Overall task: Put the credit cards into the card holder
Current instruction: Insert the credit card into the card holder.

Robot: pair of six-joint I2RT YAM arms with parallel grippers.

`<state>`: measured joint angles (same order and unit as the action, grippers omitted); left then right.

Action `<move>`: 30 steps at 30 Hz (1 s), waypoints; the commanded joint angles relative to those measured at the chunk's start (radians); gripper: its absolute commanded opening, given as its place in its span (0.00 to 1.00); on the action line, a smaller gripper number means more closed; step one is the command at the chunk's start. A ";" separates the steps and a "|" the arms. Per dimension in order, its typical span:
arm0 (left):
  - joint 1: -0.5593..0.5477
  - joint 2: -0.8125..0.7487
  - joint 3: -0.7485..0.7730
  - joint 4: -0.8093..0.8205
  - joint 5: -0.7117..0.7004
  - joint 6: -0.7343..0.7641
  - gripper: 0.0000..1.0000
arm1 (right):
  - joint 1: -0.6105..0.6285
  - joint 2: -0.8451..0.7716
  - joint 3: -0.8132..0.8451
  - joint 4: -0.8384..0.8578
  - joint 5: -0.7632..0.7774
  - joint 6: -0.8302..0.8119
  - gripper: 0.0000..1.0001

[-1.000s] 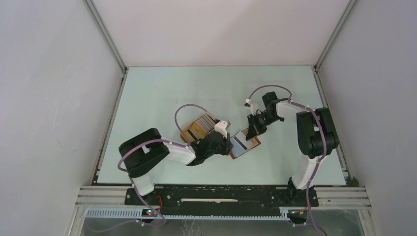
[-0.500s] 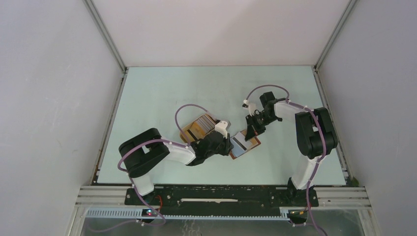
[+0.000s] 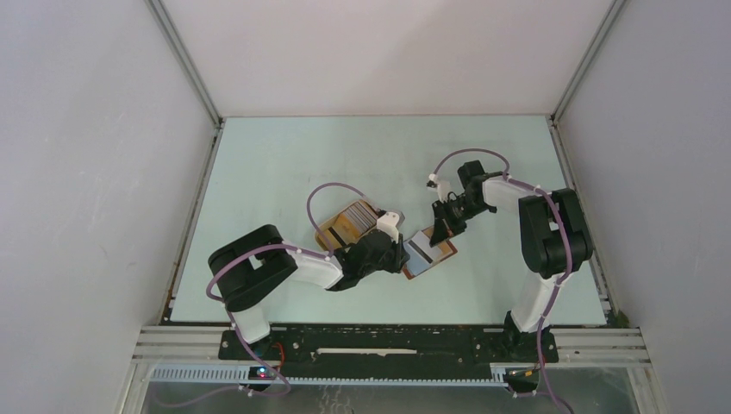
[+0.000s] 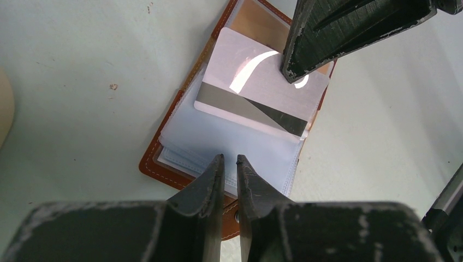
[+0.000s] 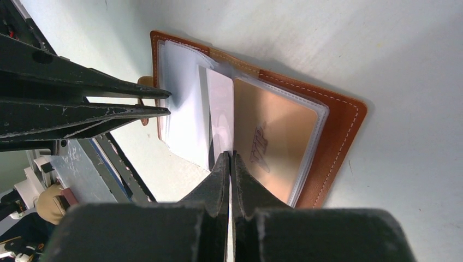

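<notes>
The reddish-brown card holder (image 3: 431, 253) (image 4: 164, 166) (image 5: 341, 136) lies open on the table, its clear pockets fanned upward. My left gripper (image 4: 229, 160) (image 3: 402, 256) is closed on the near edge of those pockets (image 4: 218, 136). My right gripper (image 5: 229, 155) (image 3: 445, 229) is shut on a white credit card (image 4: 262, 87) (image 5: 220, 106) with a dark stripe, its end lying on the pockets. A copper card (image 5: 273, 134) sits in the far pocket. More credit cards (image 3: 353, 216) stand as a striped row behind the left arm.
A tan tray (image 3: 330, 235) holds the row of cards, just left of the card holder; its edge (image 4: 3, 109) shows in the left wrist view. Metal frame rails (image 3: 185, 216) border the table on both sides.
</notes>
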<state>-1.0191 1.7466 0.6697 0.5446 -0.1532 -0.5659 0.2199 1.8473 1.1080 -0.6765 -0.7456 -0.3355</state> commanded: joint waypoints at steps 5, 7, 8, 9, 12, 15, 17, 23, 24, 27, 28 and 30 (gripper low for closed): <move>-0.004 -0.015 0.010 0.024 0.012 0.024 0.18 | -0.021 -0.034 0.001 0.025 0.034 -0.060 0.00; -0.004 -0.016 0.010 0.023 0.012 0.023 0.18 | -0.016 -0.036 0.001 0.023 0.038 -0.065 0.00; -0.004 -0.015 0.009 0.024 0.013 0.026 0.19 | -0.012 -0.035 0.001 0.023 0.038 -0.065 0.00; -0.004 -0.014 0.011 0.024 0.015 0.025 0.19 | -0.008 -0.035 0.001 0.023 0.040 -0.064 0.00; -0.004 -0.013 0.011 0.023 0.015 0.026 0.19 | 0.005 -0.026 0.001 0.023 0.044 -0.064 0.00; -0.004 -0.016 0.010 0.023 0.016 0.026 0.19 | 0.011 -0.019 0.001 0.022 0.049 -0.066 0.00; -0.004 -0.015 0.010 0.024 0.017 0.026 0.19 | 0.013 -0.015 0.001 0.020 0.046 -0.063 0.00; -0.004 -0.016 0.010 0.023 0.018 0.025 0.19 | 0.011 0.018 0.000 0.014 0.016 -0.025 0.00; -0.004 -0.017 0.010 0.025 0.018 0.025 0.19 | 0.009 0.022 0.001 0.013 0.010 -0.019 0.00; -0.004 -0.017 0.010 0.024 0.017 0.025 0.19 | 0.007 0.033 0.000 0.009 -0.005 -0.011 0.00; -0.004 -0.016 0.010 0.025 0.017 0.025 0.19 | 0.007 0.037 0.001 0.008 -0.010 -0.010 0.00; -0.004 -0.019 0.009 0.025 0.016 0.025 0.19 | 0.007 0.043 0.000 0.006 -0.026 -0.005 0.00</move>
<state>-1.0191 1.7466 0.6697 0.5449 -0.1455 -0.5655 0.2234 1.8664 1.1080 -0.6754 -0.7715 -0.3485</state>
